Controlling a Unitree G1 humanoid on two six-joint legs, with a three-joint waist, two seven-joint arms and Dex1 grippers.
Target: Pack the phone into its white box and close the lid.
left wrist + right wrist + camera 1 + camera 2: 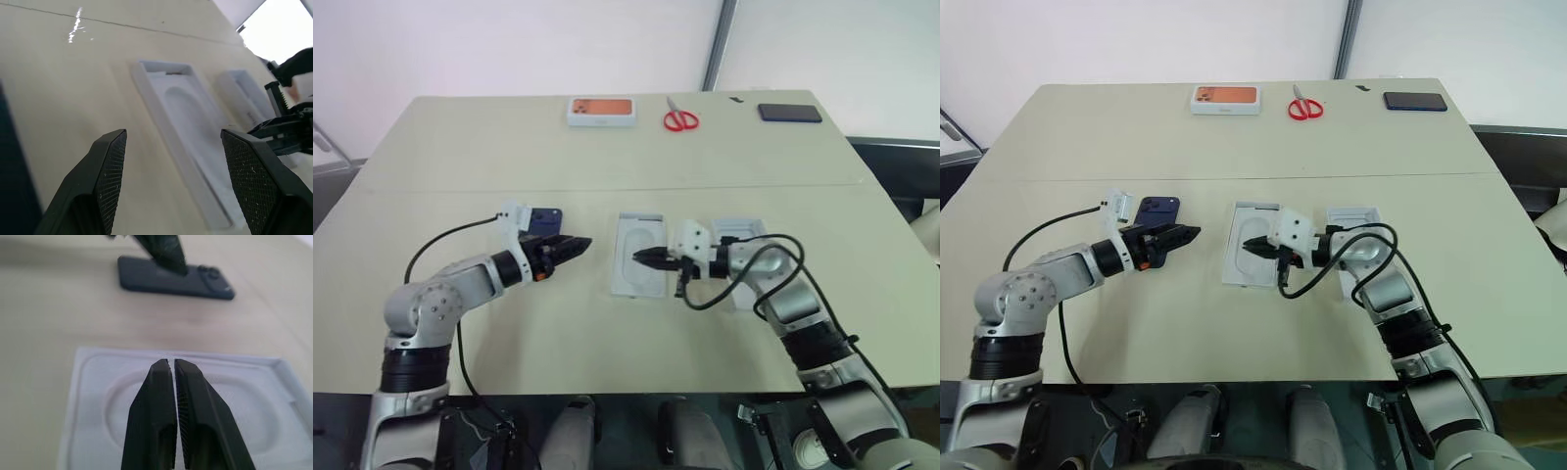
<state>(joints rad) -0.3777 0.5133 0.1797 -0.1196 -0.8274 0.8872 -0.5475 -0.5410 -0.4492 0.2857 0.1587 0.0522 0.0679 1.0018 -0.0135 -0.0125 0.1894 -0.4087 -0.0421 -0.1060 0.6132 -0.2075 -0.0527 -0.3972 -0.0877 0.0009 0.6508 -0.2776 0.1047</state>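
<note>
The dark navy phone (546,219) lies flat on the table, just behind my left gripper (584,242), which is open with nothing between its fingers (110,171). At mid-table sits the shallow white box (639,257), and a flat white insert with an oval recess (146,396) fills its inside. My right gripper (639,257) is shut and empty, its tips hovering over that insert. The white lid (742,233) lies open side up to the right of the box, partly hidden behind my right wrist. In the right wrist view the phone (171,280) lies beyond the insert.
Along the table's far edge lie a white box picturing an orange phone (601,110), red-handled scissors (681,119) and a black phone (790,113). Cables loop from both wrists over the table (607,343).
</note>
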